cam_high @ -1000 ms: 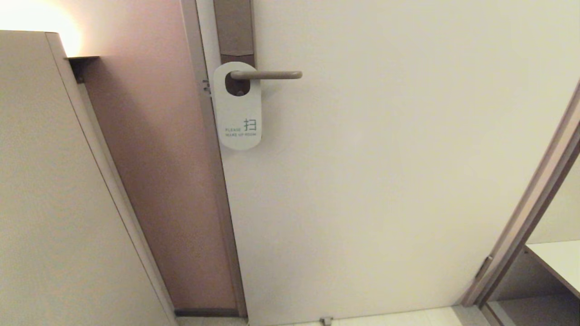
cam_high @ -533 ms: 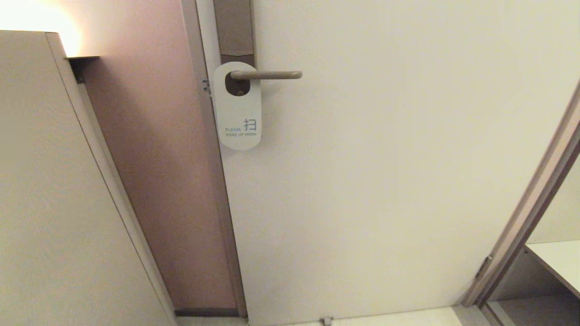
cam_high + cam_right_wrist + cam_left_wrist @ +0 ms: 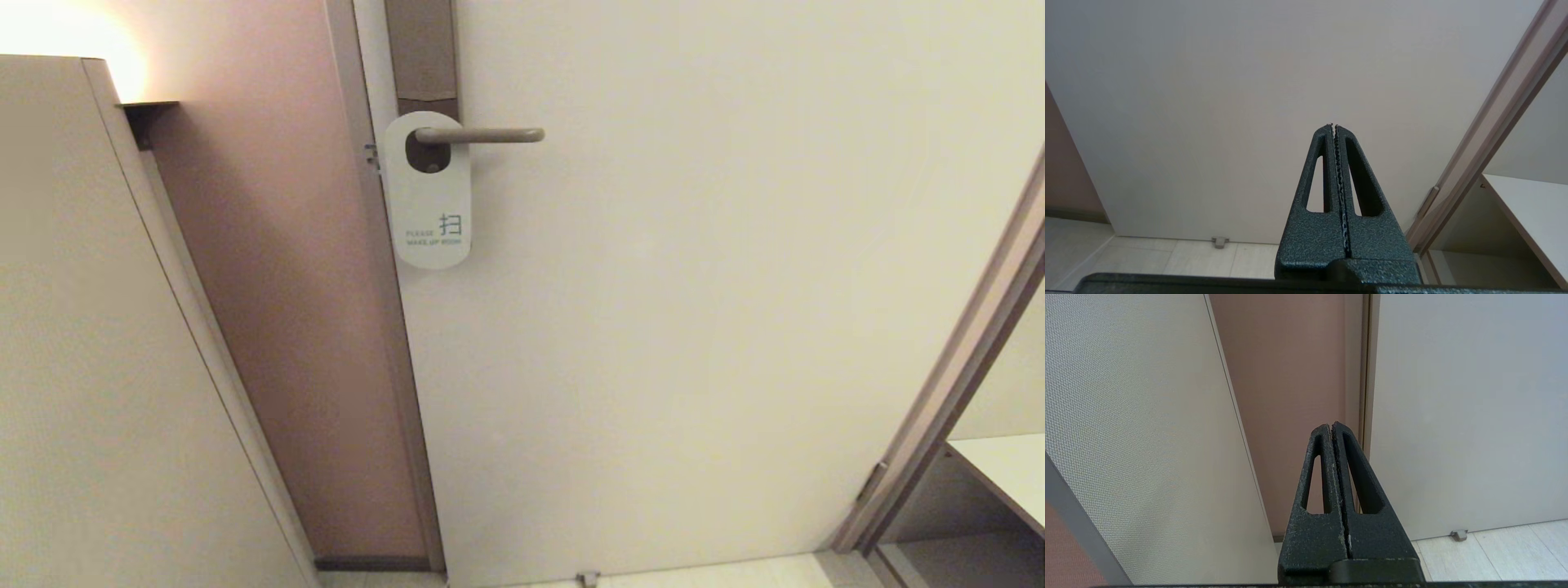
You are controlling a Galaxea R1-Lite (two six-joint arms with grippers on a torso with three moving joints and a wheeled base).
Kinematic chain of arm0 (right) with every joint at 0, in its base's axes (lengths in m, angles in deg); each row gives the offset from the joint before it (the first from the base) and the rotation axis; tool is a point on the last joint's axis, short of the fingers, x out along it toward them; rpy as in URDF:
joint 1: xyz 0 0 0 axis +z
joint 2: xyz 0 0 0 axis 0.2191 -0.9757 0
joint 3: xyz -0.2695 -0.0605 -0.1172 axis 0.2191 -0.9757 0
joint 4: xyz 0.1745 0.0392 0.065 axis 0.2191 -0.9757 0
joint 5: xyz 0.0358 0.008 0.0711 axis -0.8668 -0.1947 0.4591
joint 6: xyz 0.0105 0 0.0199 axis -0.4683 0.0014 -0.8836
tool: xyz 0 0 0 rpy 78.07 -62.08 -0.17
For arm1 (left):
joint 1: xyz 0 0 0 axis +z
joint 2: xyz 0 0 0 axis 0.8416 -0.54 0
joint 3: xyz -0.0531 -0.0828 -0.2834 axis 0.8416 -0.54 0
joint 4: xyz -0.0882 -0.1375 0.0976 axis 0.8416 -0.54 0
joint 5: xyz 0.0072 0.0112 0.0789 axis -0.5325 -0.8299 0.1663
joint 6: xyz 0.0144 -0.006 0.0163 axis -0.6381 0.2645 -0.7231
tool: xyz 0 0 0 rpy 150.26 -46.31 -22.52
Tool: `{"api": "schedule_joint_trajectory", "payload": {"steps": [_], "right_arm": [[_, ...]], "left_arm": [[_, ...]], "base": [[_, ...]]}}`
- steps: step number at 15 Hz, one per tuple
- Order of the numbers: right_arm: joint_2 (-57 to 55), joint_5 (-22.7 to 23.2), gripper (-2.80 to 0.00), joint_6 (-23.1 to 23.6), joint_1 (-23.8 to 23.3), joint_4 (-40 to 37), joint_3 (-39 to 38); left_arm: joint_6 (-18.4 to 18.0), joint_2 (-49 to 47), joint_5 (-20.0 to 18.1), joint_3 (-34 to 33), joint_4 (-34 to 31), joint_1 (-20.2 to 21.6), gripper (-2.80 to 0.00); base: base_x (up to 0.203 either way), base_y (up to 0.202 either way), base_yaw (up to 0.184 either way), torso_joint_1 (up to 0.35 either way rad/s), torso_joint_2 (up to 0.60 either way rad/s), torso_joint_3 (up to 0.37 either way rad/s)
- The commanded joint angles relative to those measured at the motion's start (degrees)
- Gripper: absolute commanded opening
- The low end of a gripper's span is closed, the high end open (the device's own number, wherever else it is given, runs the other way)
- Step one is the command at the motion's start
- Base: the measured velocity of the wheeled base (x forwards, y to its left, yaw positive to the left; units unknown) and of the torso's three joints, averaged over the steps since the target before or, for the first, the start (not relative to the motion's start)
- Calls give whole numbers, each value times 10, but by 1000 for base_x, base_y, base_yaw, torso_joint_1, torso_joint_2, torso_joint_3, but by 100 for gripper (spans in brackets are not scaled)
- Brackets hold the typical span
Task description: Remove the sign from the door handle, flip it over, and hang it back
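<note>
The sign (image 3: 430,204) hangs on the door handle (image 3: 482,135) in the head view, white face out with teal "PLEASE MAKE UP ROOM". The handle is a slim beige-grey lever on a tall brown backplate (image 3: 422,49). Neither arm shows in the head view. My left gripper (image 3: 1331,425) is shut and empty, low down, facing the door's edge and the pink wall. My right gripper (image 3: 1333,125) is shut and empty, low down, facing the bare lower door. The sign and handle do not show in either wrist view.
A beige cabinet panel (image 3: 82,327) stands at the left, with a pink wall strip (image 3: 277,286) between it and the door. A door frame (image 3: 955,376) and a white shelf (image 3: 1004,474) are at the right. A small door stop (image 3: 586,578) sits at the door's foot.
</note>
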Motion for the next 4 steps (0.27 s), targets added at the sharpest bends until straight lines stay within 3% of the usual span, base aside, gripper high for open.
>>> {"api": "schedule_joint_trajectory", "payload": {"steps": [1,4], "right_arm": [[0,0,-280,0,0,0,0],[0,0,-280,0,0,0,0]], "left_arm": [[0,-1,0,0,0,0,-280],[0,-1,0,0,0,0,-280]], "base": [[0,0,0,0,0,0],[0,0,0,0,0,0]]}}
